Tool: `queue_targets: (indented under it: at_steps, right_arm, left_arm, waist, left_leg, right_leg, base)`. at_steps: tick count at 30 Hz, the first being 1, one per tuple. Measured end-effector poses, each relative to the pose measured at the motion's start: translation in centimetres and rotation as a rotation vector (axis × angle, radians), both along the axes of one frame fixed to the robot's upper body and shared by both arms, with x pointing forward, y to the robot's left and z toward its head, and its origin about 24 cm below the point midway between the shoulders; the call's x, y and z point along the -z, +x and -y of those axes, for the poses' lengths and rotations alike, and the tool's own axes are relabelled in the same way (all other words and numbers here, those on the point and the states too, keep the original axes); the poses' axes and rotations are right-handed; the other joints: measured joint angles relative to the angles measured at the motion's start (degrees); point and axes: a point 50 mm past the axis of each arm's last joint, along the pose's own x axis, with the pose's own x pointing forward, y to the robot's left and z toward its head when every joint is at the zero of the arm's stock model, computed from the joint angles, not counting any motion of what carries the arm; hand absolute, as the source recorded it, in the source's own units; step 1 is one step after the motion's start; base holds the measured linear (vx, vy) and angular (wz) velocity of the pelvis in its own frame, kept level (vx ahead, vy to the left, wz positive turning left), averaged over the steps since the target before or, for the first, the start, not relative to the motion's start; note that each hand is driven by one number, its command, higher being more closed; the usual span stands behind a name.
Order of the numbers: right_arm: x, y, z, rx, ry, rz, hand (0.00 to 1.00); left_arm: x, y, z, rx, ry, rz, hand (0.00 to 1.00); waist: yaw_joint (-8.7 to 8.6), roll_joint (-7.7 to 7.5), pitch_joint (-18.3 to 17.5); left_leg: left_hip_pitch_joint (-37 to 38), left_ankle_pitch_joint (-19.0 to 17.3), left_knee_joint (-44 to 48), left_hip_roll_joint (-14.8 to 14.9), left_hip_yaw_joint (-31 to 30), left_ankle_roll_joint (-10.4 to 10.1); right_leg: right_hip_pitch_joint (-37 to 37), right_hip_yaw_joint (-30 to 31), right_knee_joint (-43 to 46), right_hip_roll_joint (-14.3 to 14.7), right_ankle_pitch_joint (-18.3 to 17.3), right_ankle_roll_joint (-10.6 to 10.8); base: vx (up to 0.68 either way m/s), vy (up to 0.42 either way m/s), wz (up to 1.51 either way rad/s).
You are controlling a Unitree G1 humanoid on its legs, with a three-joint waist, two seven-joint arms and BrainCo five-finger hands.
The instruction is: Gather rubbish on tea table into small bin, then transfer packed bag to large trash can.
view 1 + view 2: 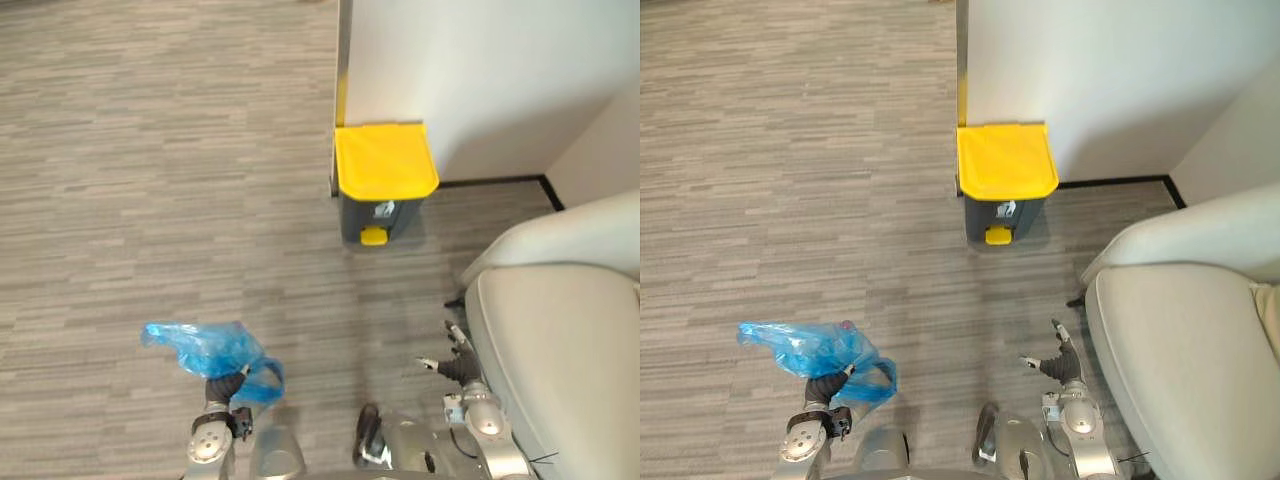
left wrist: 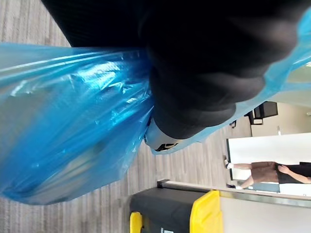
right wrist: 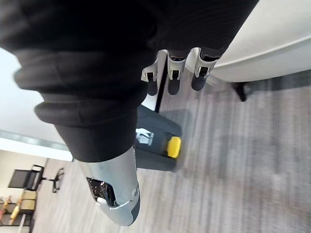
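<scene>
Bright, even light; soft shadow by the bin (image 1: 385, 165); sheen on the blue bag (image 2: 73, 126).

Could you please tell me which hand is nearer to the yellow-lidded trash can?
Right. The right hand hangs open short of the trash can, beside the sofa; the left hand, gripping the blue bag, is farther off to its left.

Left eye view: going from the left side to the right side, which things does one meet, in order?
The blue bag, gripped by the left hand → trash can with yellow lid → right hand, open → pale armchair.
</scene>
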Motion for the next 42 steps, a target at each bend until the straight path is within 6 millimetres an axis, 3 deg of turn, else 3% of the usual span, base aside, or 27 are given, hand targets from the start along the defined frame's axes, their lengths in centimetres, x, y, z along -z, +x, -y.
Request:
queue_targets:
  at_steps: [1,3,4,5,6,7,9,10,11,12,13,14,15,17,18,19,20,21,24,26,31,35,42]
  right_arm:
    - [0.0,0.0,0.1,0.001,-0.004,0.001,0.0]
    - [0.2,0.0,0.4,0.015,-0.005,-0.013,0.0]
    - [0.5,-0.2,0.6,0.034,-0.008,-0.024,0.0]
    - [1.0,-0.5,1.0,0.058,-0.011,-0.05,0.0]
    - [1.4,-0.6,0.9,0.065,-0.006,-0.07,0.0]
    - [1.6,-0.7,0.8,0.069,-0.001,-0.076,0.0]
    - [1.6,-0.8,0.9,0.079,-0.002,-0.08,0.0]
    - [1.7,-0.9,0.8,0.082,0.002,-0.081,0.0]
    - [1.8,-0.9,0.5,0.083,0.01,-0.083,0.0]
    - [2.0,-1.0,0.2,0.08,0.014,-0.089,0.0]
    - [2.3,-1.2,-0.2,0.076,0.024,-0.105,0.0]
    - [2.4,-1.2,-0.4,0.07,0.027,-0.106,0.0]
    - [2.3,-1.2,-0.5,0.068,0.028,-0.106,0.0]
    - [2.3,-1.0,-0.5,0.065,0.026,-0.101,0.0]
    - [2.4,-1.1,-0.4,0.064,0.021,-0.107,0.0]
    - [2.6,-1.3,-0.4,0.065,0.02,-0.122,0.0]
    - [2.9,-1.6,-0.6,0.067,0.028,-0.133,0.0]
    - [3.0,-1.8,-0.1,0.075,0.017,-0.147,0.0]
    - [3.2,-2.3,0.7,0.093,-0.002,-0.167,0.0]
    - [3.2,-2.5,1.2,0.102,-0.01,-0.173,0.0]
    - [3.8,-3.6,2.0,0.145,-0.01,-0.207,0.0]
    - [4.1,-3.9,2.3,0.166,-0.008,-0.223,0.0]
    - [4.6,-3.9,2.2,0.17,-0.001,-0.25,0.0]
  left_arm:
    - [0.0,0.0,0.0,0.007,-0.003,0.001,1.0]
    - [0.0,0.0,0.0,0.013,-0.002,0.0,1.0]
    - [0.1,-0.3,-0.1,0.011,-0.001,-0.007,1.0]
    - [0.2,-0.5,-0.2,0.008,0.003,-0.014,1.0]
    - [0.2,-0.6,-0.6,0.003,0.012,-0.018,1.0]
    - [0.0,-0.2,-0.8,0.006,0.02,-0.008,1.0]
    - [-0.4,0.5,-0.7,0.013,0.023,0.013,1.0]
    - [-0.3,0.6,-0.5,0.019,0.019,0.006,1.0]
    - [-0.2,0.5,-0.6,0.024,0.022,-0.002,1.0]
    - [-0.3,0.5,-0.7,0.025,0.029,-0.005,1.0]
    - [-0.3,0.4,-1.0,0.033,0.041,-0.009,1.0]
    - [-0.2,0.3,-1.1,0.035,0.047,-0.014,1.0]
    - [-0.3,0.2,-1.3,0.036,0.054,-0.016,1.0]
    - [-0.4,0.3,-1.7,0.039,0.07,-0.015,1.0]
    - [-0.4,0.2,-1.8,0.035,0.068,-0.016,1.0]
    - [-0.2,-0.1,-2.0,0.027,0.07,-0.026,1.0]
    - [-0.3,-0.4,-2.6,0.019,0.087,-0.033,1.0]
    - [0.4,-0.8,-2.4,0.008,0.069,-0.066,1.0]
    - [1.0,-1.4,-1.3,-0.007,0.026,-0.081,1.0]
    - [0.9,-0.9,-0.9,-0.004,0.012,-0.066,1.0]
    - [1.2,-0.8,-0.6,0.002,0.004,-0.078,1.0]
    - [1.8,-1.1,-0.2,0.021,0.002,-0.109,1.0]
    - [2.3,-1.8,-0.7,0.026,0.02,-0.147,1.0]
  waist:
    - [1.2,-0.27,0.1]
    - [1.44,-0.71,0.4]
    - [1.43,-0.57,0.3]
    - [1.65,-0.43,0.0]
    - [1.83,-1.35,-0.1]
    - [1.56,-3.2,-1.2]
    - [1.23,-4.15,-1.6]
    - [1.12,-4.4,-1.6]
    - [0.72,-4.26,-1.5]
    - [0.56,-4.21,-1.5]
    - [0.0,-4.15,-1.4]
    - [-0.38,-4.03,-1.4]
    - [-0.47,-3.96,-1.4]
    - [-0.66,-3.73,-1.2]
    - [-1.19,-3.79,-1.3]
    - [-1.5,-3.96,-1.5]
    - [-1.39,-4.84,-1.9]
    - [-1.72,-4.27,-2.2]
    - [-1.75,-0.5,-4.5]
    - [-2.01,0.39,-4.7]
    - [-1.94,0.14,-5.4]
    - [-1.86,0.22,-5.5]
    - [-1.63,0.05,-5.4]
  left_leg:
    - [-3.0,-0.3,-6.1,-1.4,1.1,0.5]
    - [-5.0,0.1,-18.7,-4.7,0.6,-0.1]
    - [-4.6,2.2,-29.3,-6.5,0.2,-2.2]
    - [-3.2,10.9,-35.2,-7.3,0.1,0.6]
    - [-2.9,12.1,-34.3,-8.0,0.7,2.5]
    - [-3.2,9.7,-33.2,-9.4,1.9,3.2]
    - [-2.7,6.4,-30.5,-10.3,3.9,5.1]
    - [-0.1,4.5,-30.4,-11.1,4.6,5.8]
    - [3.4,2.4,-31.4,-11.5,4.8,5.9]
    - [5.3,1.5,-31.9,-11.5,4.7,6.0]
    - [8.9,0.3,-32.9,-11.5,4.5,6.3]
    - [11.9,-0.1,-34.5,-11.5,4.4,6.2]
    - [13.1,-0.1,-35.3,-11.3,4.4,6.2]
    - [15.2,0.0,-36.9,-10.9,3.9,6.1]
    - [16.1,-0.3,-37.1,-10.4,3.3,5.4]
    - [17.1,-1.4,-36.6,-10.0,3.3,3.3]
    - [17.9,-2.5,-36.2,-10.8,3.3,1.6]
    - [18.9,-3.7,-35.6,-10.1,2.8,0.6]
    - [19.8,-3.4,-37.7,-6.9,3.3,-0.1]
    - [20.8,-2.8,-40.1,-6.8,3.3,-1.0]
    - [23.6,-1.4,-43.2,-6.0,3.3,-2.2]
    - [23.3,-0.3,-43.3,-7.3,3.3,-1.9]
    - [22.6,0.1,-42.7,-8.3,3.6,-2.0]
  right_leg:
    - [2.4,0.9,-2.1,-0.1,-0.4,0.6]
    - [5.9,2.2,-4.0,-0.7,-1.7,2.3]
    - [7.7,3.0,-4.1,-1.1,-3.0,4.0]
    - [8.9,4.4,-3.7,-1.4,-5.0,5.6]
    - [9.5,5.3,-3.6,-1.8,-5.5,6.3]
    - [9.5,6.1,-3.8,-3.8,-5.7,6.8]
    - [9.2,6.8,-0.4,-6.0,-5.5,7.3]
    - [7.9,6.7,6.4,-7.6,-4.5,9.2]
    - [4.4,6.4,17.6,-9.4,-0.7,12.0]
    - [2.5,6.5,22.9,-10.2,-0.5,12.5]
    - [-0.2,6.1,30.2,-11.1,-2.1,10.8]
    - [-2.9,4.9,32.5,-11.6,-3.3,8.9]
    - [-4.4,4.2,32.1,-11.5,-3.7,8.4]
    - [-9.2,2.3,27.4,-11.4,-4.1,7.9]
    - [-10.6,1.8,20.1,-10.5,-3.7,7.9]
    - [-10.4,1.7,9.9,-8.8,0.8,7.8]
    - [-10.3,2.0,3.2,-8.6,9.7,6.1]
    - [-9.8,1.7,4.4,-8.2,9.6,6.2]
    - [-7.6,1.0,-0.7,-5.0,9.7,5.7]
    - [-6.8,0.5,-2.6,-4.2,9.9,5.6]
    - [-1.3,0.0,-10.2,-2.3,12.4,5.9]
    - [1.2,0.1,-16.2,-2.5,15.7,6.5]
    - [2.4,0.7,-20.3,-2.6,18.5,6.7]
  base:
    - [0.44,0.016,-0.37]
    - [0.46,0.081,-0.34]
    - [0.58,0.201,-0.48]
    - [0.49,0.177,-0.56]
    - [0.63,0.221,-0.44]
    - [0.46,0.15,-0.22]
    - [0.63,0.229,-0.16]
    - [0.63,0.236,-0.21]
    - [0.47,0.166,-0.16]
    - [0.44,0.108,0.0]
    - [0.41,0.051,0.1]
    - [0.4,0.027,0.1]
    - [0.34,-0.009,0.12]
    - [0.3,-0.059,0.21]
    - [0.3,-0.094,0.38]
    - [0.37,-0.127,0.34]
    - [0.32,-0.127,0.23]
    - [0.31,-0.107,0.04]
    - [0.27,-0.115,-0.15]
    - [0.15,-0.056,-0.03]
    - [0.07,-0.004,0.01]
    - [0.01,0.046,-0.01]
    - [-0.02,0.015,-0.03]
